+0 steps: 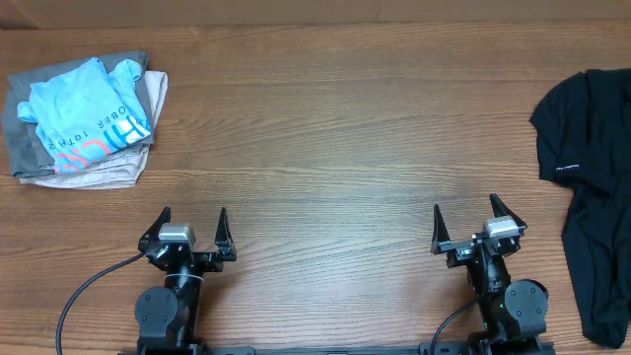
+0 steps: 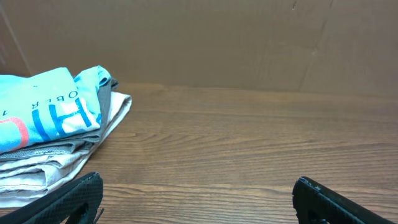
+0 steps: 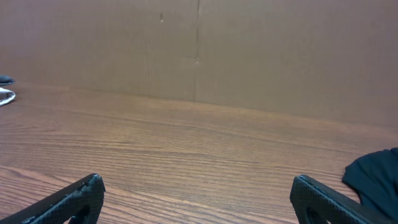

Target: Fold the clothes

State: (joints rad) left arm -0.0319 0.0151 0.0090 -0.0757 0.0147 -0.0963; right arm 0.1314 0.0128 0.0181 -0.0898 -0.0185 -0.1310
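Note:
A black T-shirt lies crumpled at the table's right edge, a small white mark on it; its edge shows as dark cloth in the right wrist view. My right gripper stands open at the front right, left of the shirt and apart from it, with bare wood between its fingers. At the front left my left gripper is open too, nothing between its jaws.
A folded pile of clothes sits at the back left: a light blue printed shirt on top of grey and beige ones. A brown cardboard wall stands behind the wooden table.

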